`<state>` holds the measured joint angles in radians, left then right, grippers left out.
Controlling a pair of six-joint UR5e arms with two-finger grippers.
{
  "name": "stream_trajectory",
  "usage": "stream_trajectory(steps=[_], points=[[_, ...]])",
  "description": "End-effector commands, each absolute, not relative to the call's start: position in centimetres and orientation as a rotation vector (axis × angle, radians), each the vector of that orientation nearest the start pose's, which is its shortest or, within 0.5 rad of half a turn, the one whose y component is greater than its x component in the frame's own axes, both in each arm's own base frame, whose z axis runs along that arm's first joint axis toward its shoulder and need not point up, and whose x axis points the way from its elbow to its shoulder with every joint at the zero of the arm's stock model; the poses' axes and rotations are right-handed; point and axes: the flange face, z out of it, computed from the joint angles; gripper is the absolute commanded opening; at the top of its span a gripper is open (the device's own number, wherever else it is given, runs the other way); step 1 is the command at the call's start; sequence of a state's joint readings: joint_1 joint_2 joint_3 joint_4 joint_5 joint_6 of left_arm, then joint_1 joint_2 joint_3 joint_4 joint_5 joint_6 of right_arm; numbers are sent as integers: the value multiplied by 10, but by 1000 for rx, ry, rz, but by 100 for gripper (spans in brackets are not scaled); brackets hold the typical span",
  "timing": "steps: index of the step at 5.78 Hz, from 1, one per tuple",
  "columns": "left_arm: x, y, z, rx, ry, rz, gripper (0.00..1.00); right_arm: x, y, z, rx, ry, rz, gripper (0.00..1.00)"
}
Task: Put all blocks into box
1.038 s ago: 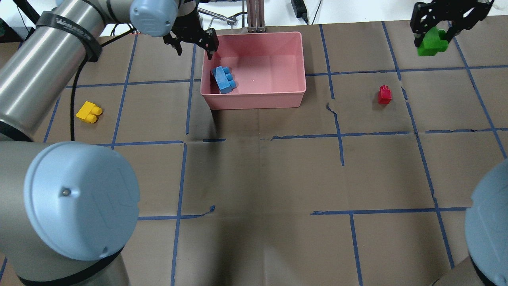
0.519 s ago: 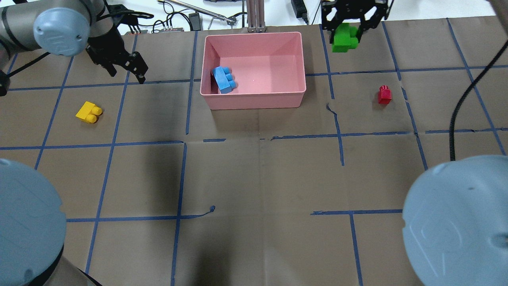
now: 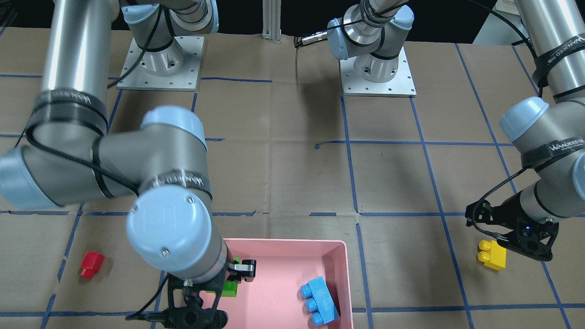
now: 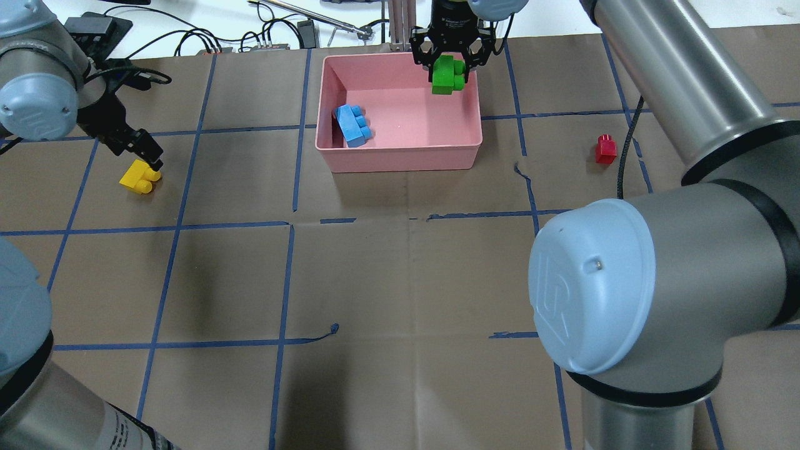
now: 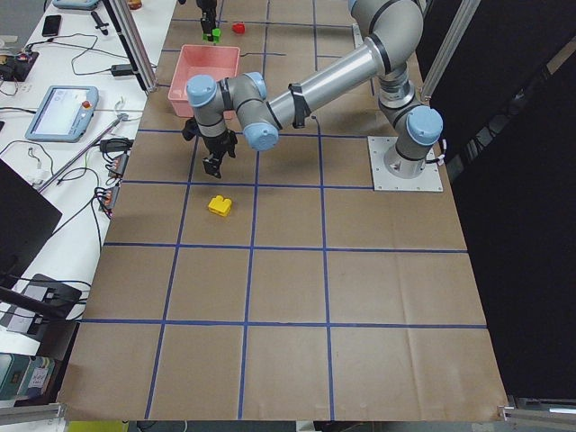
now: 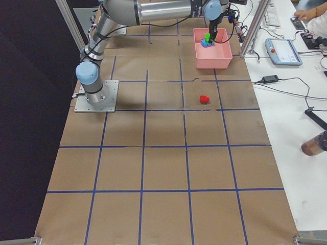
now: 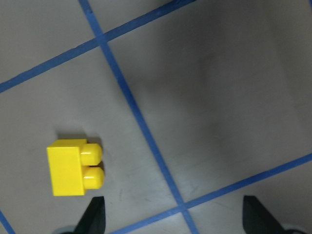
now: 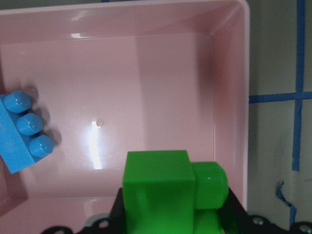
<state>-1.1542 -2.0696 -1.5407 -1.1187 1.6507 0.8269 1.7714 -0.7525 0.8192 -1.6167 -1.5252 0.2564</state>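
The pink box [image 4: 400,157] stands at the far middle of the table, and the light blue brick [image 4: 353,125] lies in its left end. My right gripper [image 4: 447,62] is shut on the green brick [image 4: 446,75] and holds it above the box's far right corner. In the right wrist view the green brick [image 8: 161,187] hangs over the box floor. My left gripper [image 4: 140,156] is open, just above and beyond the yellow brick [image 4: 139,177]. In the left wrist view the yellow brick [image 7: 73,168] lies left of the gap between the fingers. The red brick [image 4: 605,149] sits on the table right of the box.
Brown paper with blue tape lines covers the table. Cables, a metal post and devices lie beyond the far edge behind the box. The right arm's large elbow [image 4: 594,281] fills the near right of the overhead view.
My right gripper has carried the green brick leftward from the far right to over the box. My left gripper has moved left from the box and come down by the yellow brick.
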Motion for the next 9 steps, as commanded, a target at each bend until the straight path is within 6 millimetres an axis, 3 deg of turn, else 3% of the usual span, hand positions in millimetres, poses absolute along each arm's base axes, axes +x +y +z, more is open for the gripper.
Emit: stream_trajectory(steps=[1,2,3,4,5,6,7,8,9], points=[[189,-647,208,584,3002,66,99,301,-771,265,78,3102,87,54],[192,-651,203,579,2994,50,99,300,-769,263,93,3104,103,99],[193,-657,193,579,2978,16,99,301,-766,273,93,3106,105,99],[195,-659,185,571,2977,9,99,299,-760,296,92,3106,91,100],[194,-660,166,577,2988,33,99,303,-744,331,78,3113,98,100],[189,-662,169,581,2987,27,94,293,-721,384,83,3125,116,100],[189,-661,171,577,2990,27,48,264,-708,423,111,3156,117,100],[186,-661,178,580,2991,19,7,219,-706,450,176,3185,98,99],[170,-664,192,606,2975,0,0,158,-714,459,135,3180,126,99]])
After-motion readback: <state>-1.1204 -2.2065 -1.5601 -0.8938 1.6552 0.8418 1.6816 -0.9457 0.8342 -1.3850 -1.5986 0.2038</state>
